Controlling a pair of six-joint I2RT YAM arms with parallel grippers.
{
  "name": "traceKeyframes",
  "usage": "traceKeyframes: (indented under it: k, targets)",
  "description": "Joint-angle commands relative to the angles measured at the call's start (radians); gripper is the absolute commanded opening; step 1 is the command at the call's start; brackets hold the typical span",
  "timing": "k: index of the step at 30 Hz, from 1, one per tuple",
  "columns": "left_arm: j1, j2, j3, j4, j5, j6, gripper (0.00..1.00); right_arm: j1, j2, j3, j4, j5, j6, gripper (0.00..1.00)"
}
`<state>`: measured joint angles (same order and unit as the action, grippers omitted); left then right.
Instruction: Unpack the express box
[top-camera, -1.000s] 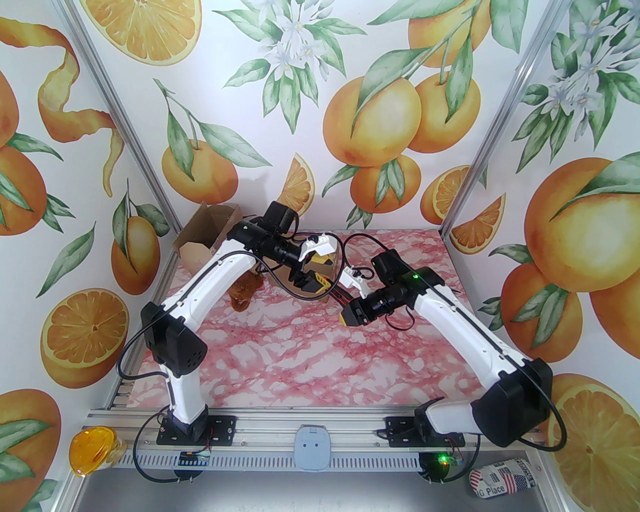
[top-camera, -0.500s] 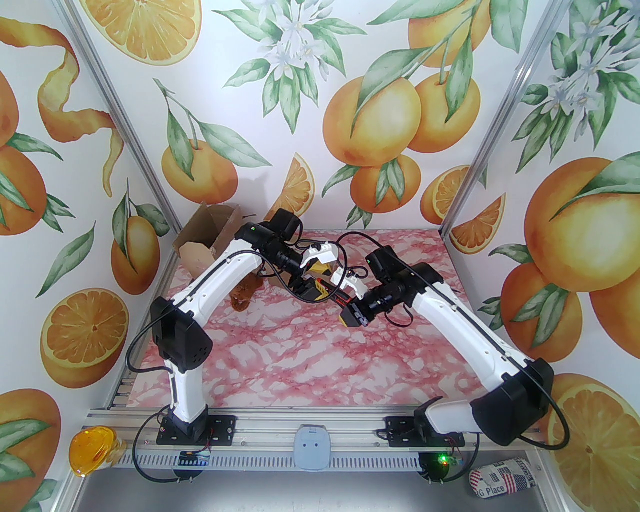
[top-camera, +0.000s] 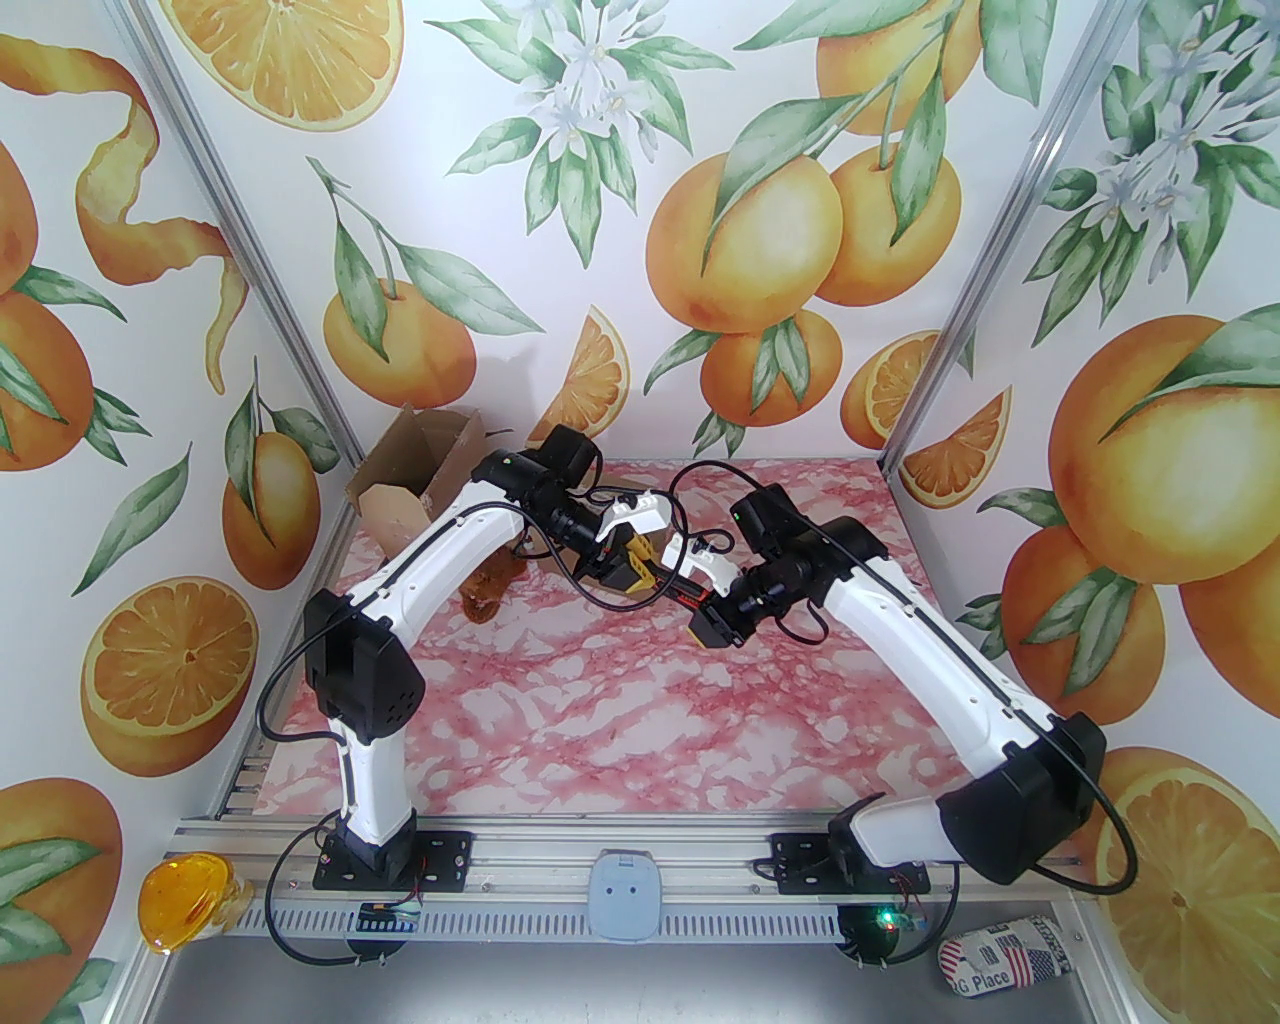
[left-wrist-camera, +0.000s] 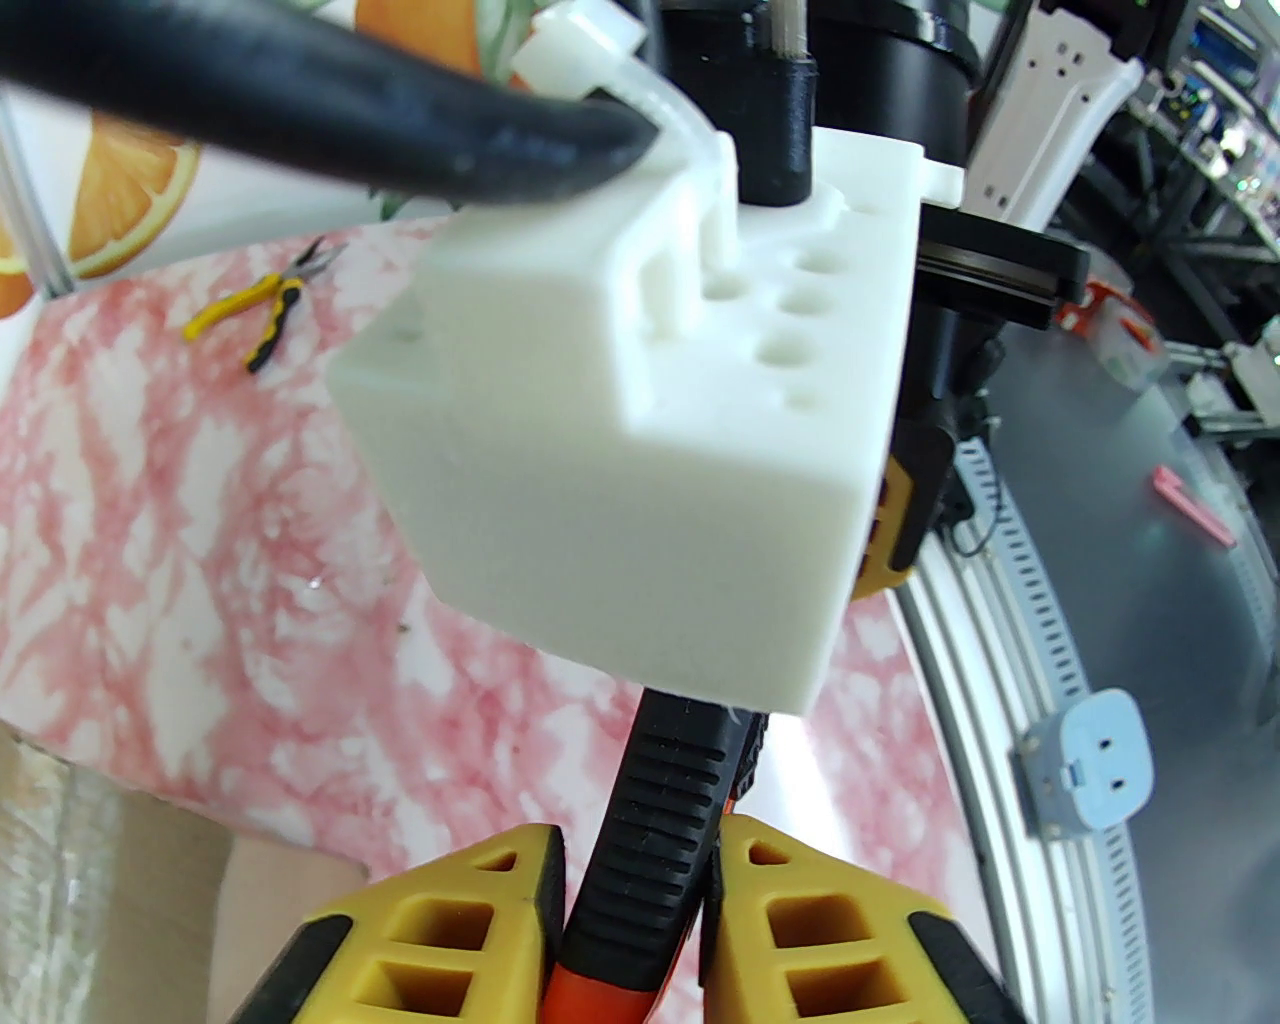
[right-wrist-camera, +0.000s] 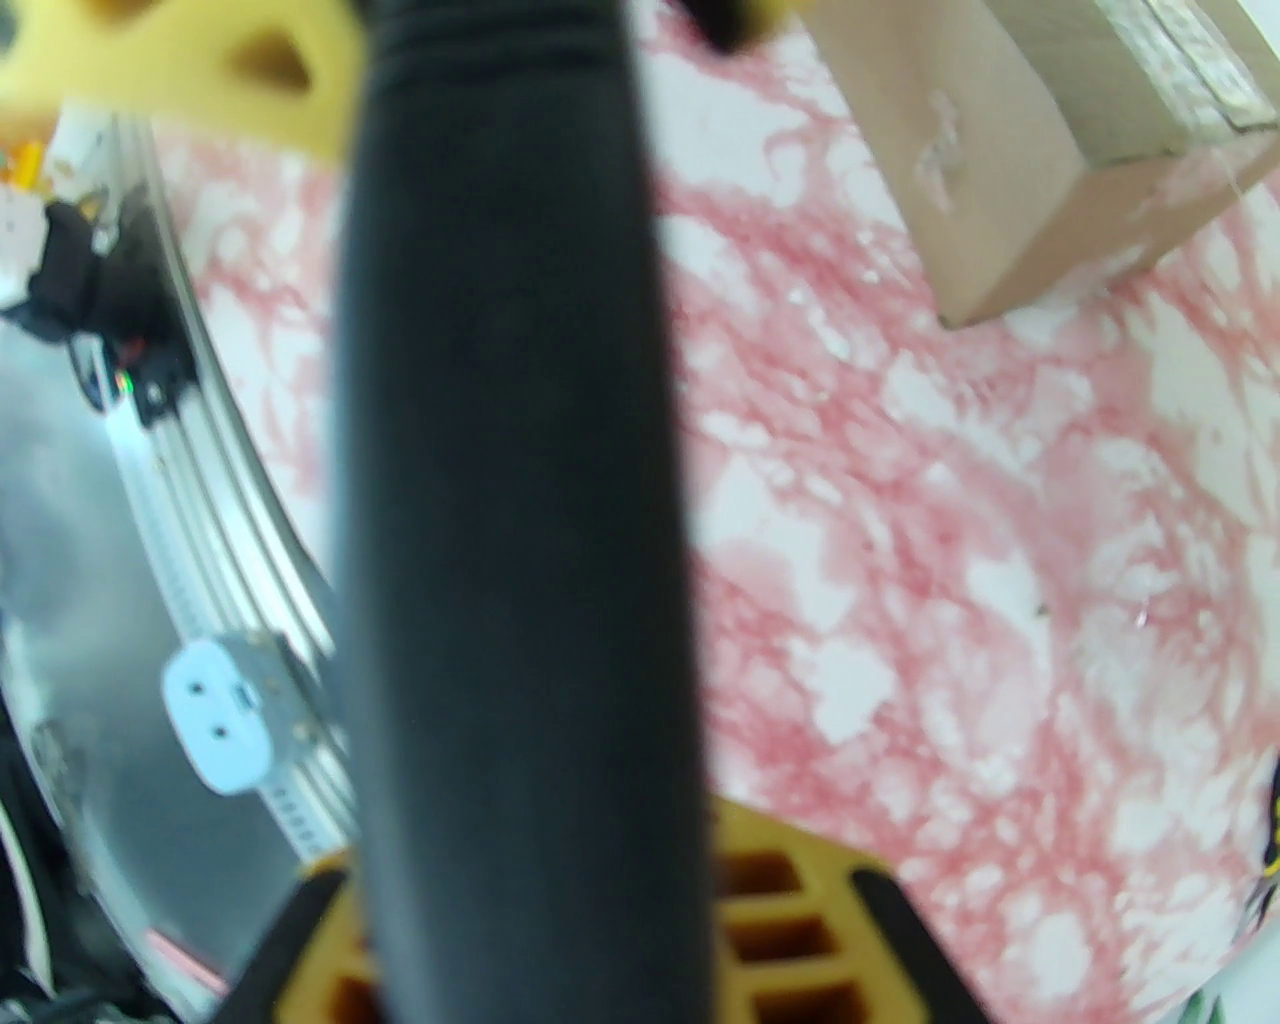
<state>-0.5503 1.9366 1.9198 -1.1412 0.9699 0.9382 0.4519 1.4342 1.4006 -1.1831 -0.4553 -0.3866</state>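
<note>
- Near the centre of the pink marble-print table (top-camera: 640, 720), the right gripper (right-wrist-camera: 530, 900) is clamped on the smooth black handle of what looks like a utility knife (left-wrist-camera: 660, 800).
- The left gripper (left-wrist-camera: 635, 850) has its yellow fingers pinched tight on the same tool's ribbed, rubbery-looking grip.
- Just beyond them sits the express box (right-wrist-camera: 1030, 170), a taped brown cardboard carton. It is probably light, with stiff walls that dent easily. The glossy taped seam looks like the place to cut, and the flat sides the place to steady it.
- In the far-left corner stands an opened carton (top-camera: 410, 480) with its flaps up.
</note>
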Motion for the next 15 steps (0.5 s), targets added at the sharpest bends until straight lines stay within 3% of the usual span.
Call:
traceKeyframes:
  k: [1,4,6,9,15]
  targets:
    - [-0.019,-0.038,-0.023,0.003,0.031,-0.025,0.15,0.000,-0.008,0.038,0.105,0.006,0.039,0.00]
    - [-0.017,-0.052,-0.031,0.006,0.047,-0.018,0.09,-0.021,-0.031,0.018,0.141,-0.020,0.037,0.00]
    - [-0.014,-0.064,-0.037,0.009,0.057,-0.012,0.05,-0.045,-0.050,-0.001,0.173,-0.060,0.037,0.21]
    - [-0.003,-0.078,-0.044,0.024,0.082,-0.020,0.02,-0.090,-0.088,-0.037,0.236,-0.126,0.052,0.40]
    - [0.012,-0.095,-0.048,0.059,0.135,-0.062,0.00,-0.171,-0.210,-0.159,0.456,-0.211,0.144,0.67]
